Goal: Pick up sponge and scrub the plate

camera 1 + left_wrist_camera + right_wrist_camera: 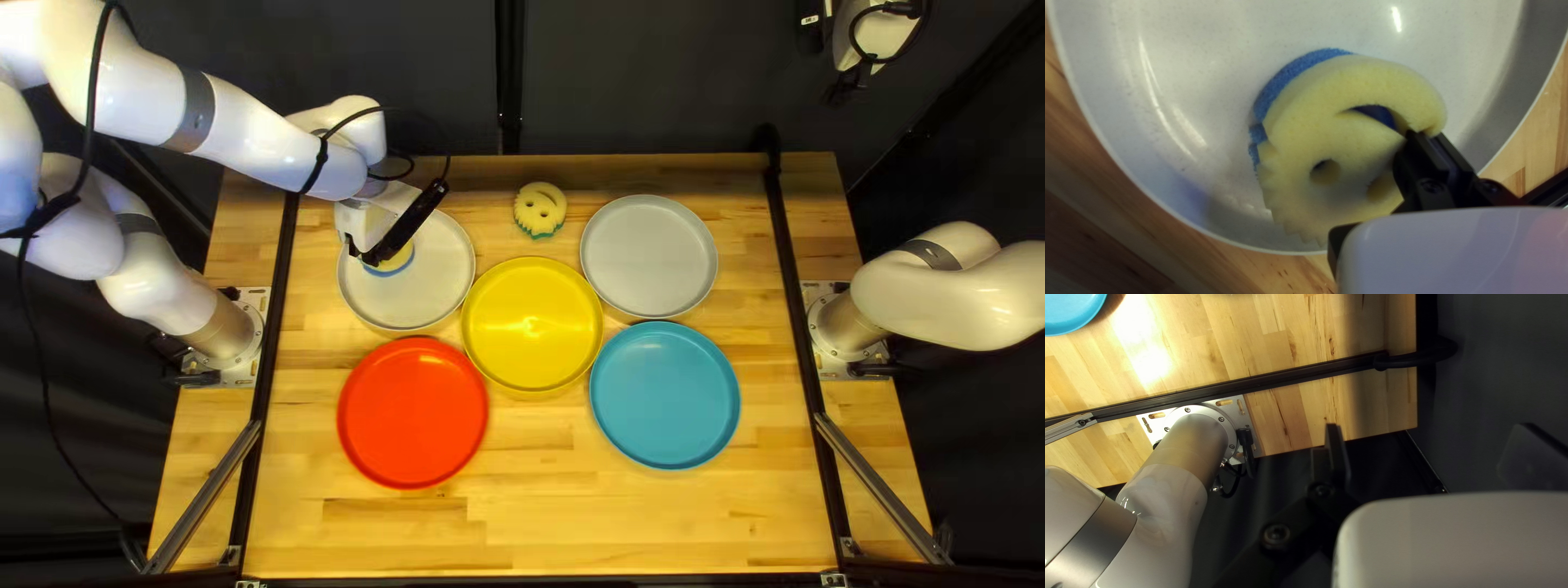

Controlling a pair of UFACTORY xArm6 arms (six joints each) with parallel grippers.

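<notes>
Five plates lie on the wooden table [523, 523]: two pale, one yellow, one red and one blue. The left pale plate [435, 289] is near the far edge at the left of the top left view, with the red plate [412, 414] nearer the table's near edge. Centrally, the yellow plate [531, 327] sits between the two pale ones, slightly nearer the near edge; the right pale plate [649, 256] has the blue plate [665, 395] on its near side. Two round sponges are out, each with two small eye holes. One, the yellow-and-blue sponge [1350, 130], lies inside the left pale plate, blue layer down. My left gripper [372, 259] is nearly closed, two fingers pinching a thin part of that sponge's edge, one of them in its curved slot. The other, the yellow-and-green sponge [539, 209], lies near the far edge, between the two pale plates and apart from both. My right gripper [825, 63] is beyond the table, its two fingers spread wide with nothing held. Two dark rails [280, 283] run along the table, one towards each side.
</notes>
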